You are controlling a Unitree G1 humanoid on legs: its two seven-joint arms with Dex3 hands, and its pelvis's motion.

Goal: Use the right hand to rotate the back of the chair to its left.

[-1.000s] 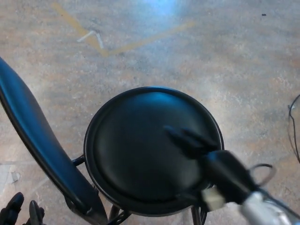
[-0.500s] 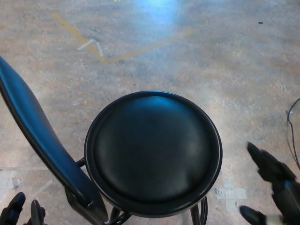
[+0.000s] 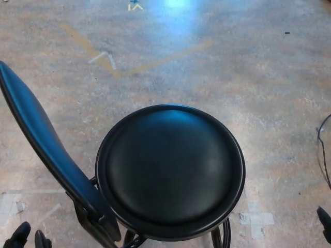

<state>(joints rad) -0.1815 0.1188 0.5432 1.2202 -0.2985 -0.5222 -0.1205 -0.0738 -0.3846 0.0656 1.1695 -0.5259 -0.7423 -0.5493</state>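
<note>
A black chair with a round padded seat [image 3: 170, 173] stands in the middle of the head view. Its curved black backrest [image 3: 41, 147] rises on the picture's left side of the seat, held by a metal bracket at the lower left. Only the fingertips of my left hand [image 3: 28, 236] poke up at the bottom left corner, clear of the chair. A black tip of my right hand [image 3: 325, 221] shows at the bottom right edge, well away from the seat. Neither hand touches the chair.
The chair stands on a mottled concrete floor [image 3: 248, 77] with faded yellow lines [image 3: 129, 64] and white tape marks [image 3: 253, 217]. A thin black cable [image 3: 325, 150] loops along the right edge.
My right hand has pulled back from above the seat to the bottom right edge, almost out of the picture. The view has tilted slightly upward. The chair stays put.
</note>
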